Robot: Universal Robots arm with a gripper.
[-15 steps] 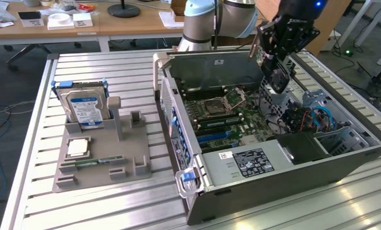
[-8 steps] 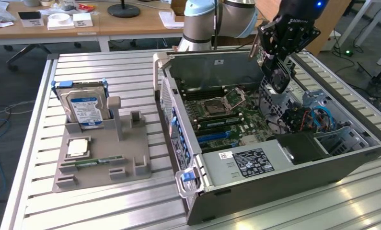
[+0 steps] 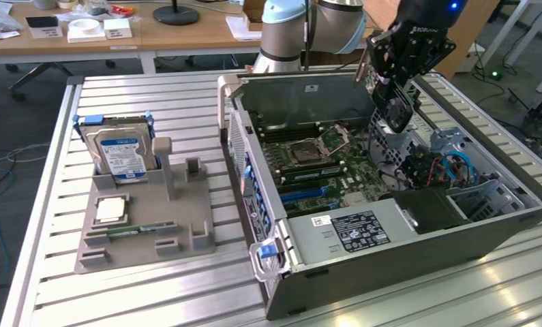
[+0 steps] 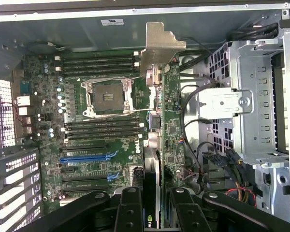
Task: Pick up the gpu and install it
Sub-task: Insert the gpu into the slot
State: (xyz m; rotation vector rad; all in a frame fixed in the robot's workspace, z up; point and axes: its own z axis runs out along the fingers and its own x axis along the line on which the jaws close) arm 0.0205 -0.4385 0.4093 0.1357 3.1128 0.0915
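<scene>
My gripper [image 3: 405, 58] hangs over the open computer case [image 3: 489, 225], shut on the gpu [image 3: 396, 102]. The gpu is a dark card with a small round fan on its face, held on edge above the far right of the motherboard [image 3: 316, 160]. In the wrist view the gpu [image 4: 153, 121] runs edge-on out from my gripper [image 4: 153, 212], and its silver bracket [image 4: 159, 48] is at the far end. The black fingers [image 4: 130, 208] press on both of its faces. A blue slot [image 4: 84, 158] lies on the motherboard [image 4: 101, 140], off to the card's side.
A grey holder [image 3: 143, 231] on the slatted table at the exterior view's left carries a hard drive [image 3: 121, 153], a processor chip [image 3: 112, 208] and a memory stick [image 3: 129, 230]. Inside the case are a power supply [image 3: 362, 228], a metal drive cage [image 4: 256, 96] and loose cables [image 4: 203, 145].
</scene>
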